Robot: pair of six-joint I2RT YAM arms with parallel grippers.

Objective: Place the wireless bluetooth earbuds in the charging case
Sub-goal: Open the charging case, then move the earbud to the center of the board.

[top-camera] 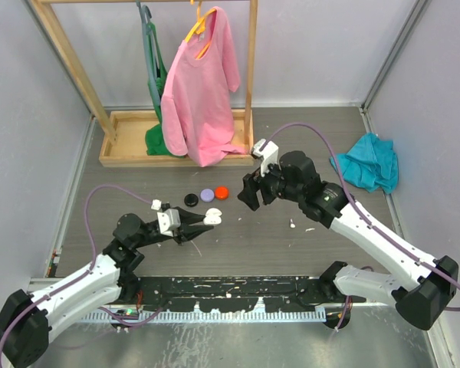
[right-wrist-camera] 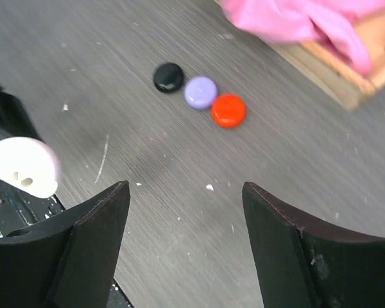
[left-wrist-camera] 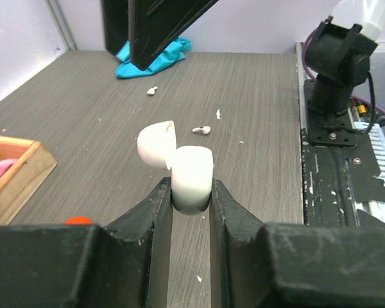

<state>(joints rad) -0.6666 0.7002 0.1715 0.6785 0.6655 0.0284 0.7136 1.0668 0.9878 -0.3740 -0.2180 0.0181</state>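
Left wrist | left claw [left-wrist-camera: 191, 189] clamped on one white case [left-wrist-camera: 192, 170] | two earbuds [left-wrist-camera: 202, 130] on worktop [left-wrist-camera: 83, 128] | three round discs [right-wrist-camera: 201, 92] | right claw [right-wrist-camera: 185, 189] apart

Ahead of the right jaws three discs lie in a row on the table [top-camera: 291, 253]: a black disc [right-wrist-camera: 169, 77] on the left, a lilac disc [right-wrist-camera: 200, 92] in the middle and a red disc [right-wrist-camera: 228, 110] on the right, each just beside the next. Past them, up and to the right of those jaws, a pink shirt [top-camera: 203, 92] hangs from a yellow hanger [top-camera: 198, 24] on a wooden rack [top-camera: 138, 159], its hem reaching the rack's tray. A green garment [top-camera: 155, 142] hangs beside it. A teal cloth [top-camera: 372, 162] lies crumpled well ahead of the left jaws and behind the right ones. The tray's corner sits to the left of the left jaws.
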